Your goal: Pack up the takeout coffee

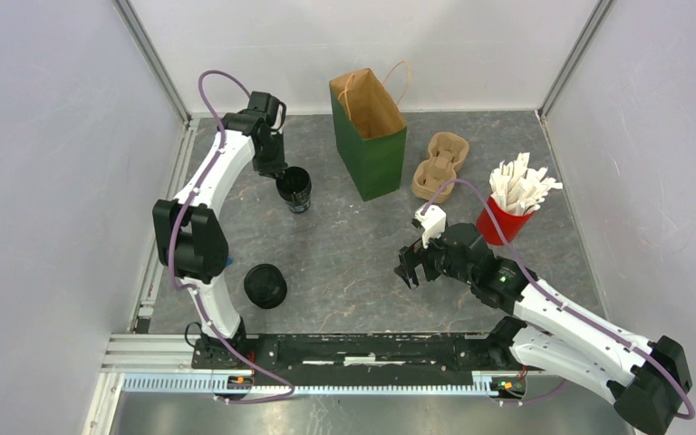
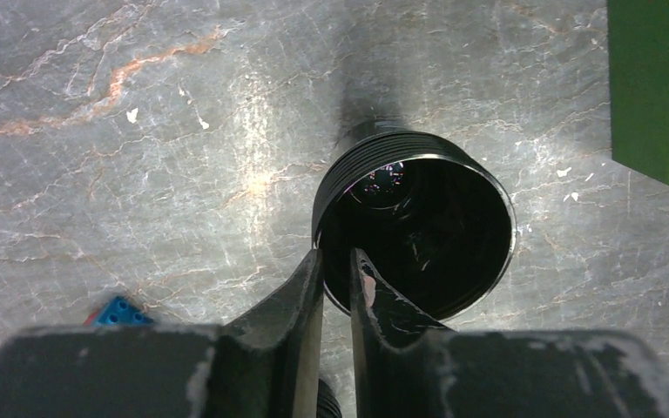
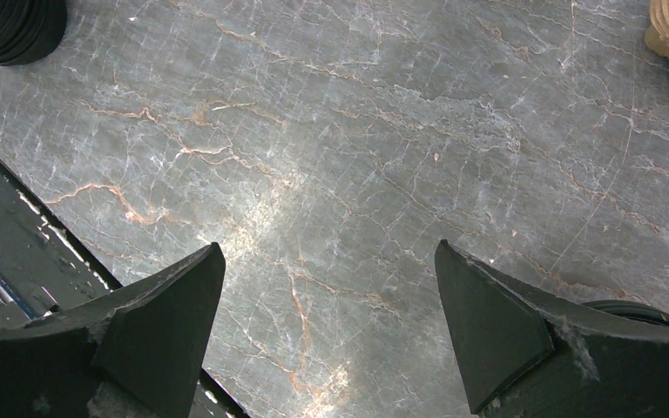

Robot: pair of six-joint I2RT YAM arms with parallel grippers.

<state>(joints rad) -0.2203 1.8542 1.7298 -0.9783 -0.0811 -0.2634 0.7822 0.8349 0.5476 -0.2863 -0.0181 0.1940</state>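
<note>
Left end effector (image 2: 336, 261) is nearly closed, its fingers slightly apart and opening at the rim of the open cup (image 2: 435, 235), not pinching it. This cup has no lid; its mouth faces the left wrist camera, the interior is glossy black and the outer wall carries fine horizontal ribs. From above it sits at the far left of the worktop (image 1: 353, 254), left of the green paper bag (image 1: 369, 136) and apart from it. Cannot tell whether its base touches the worktop. A stack of lids (image 1: 265, 285) stands near the left arm's base, well apart from both end effectors; round, black, ridged. Right end effector (image 3: 327, 246) is spread wide and holds nothing, only bare worktop between its wedge-shaped dark fingers; it hovers centre-right, in front of the tan pulp carrier (image 1: 439, 165). The carrier is matte, moulded, with rounded wells. Red cup (image 1: 505, 217) of white packets (image 1: 521, 186) stands right of the carrier. Worktop: grey marble-pattern surface with pale and rust veins. Bag: matte green outside, brown inside, upright, mouth open
</note>
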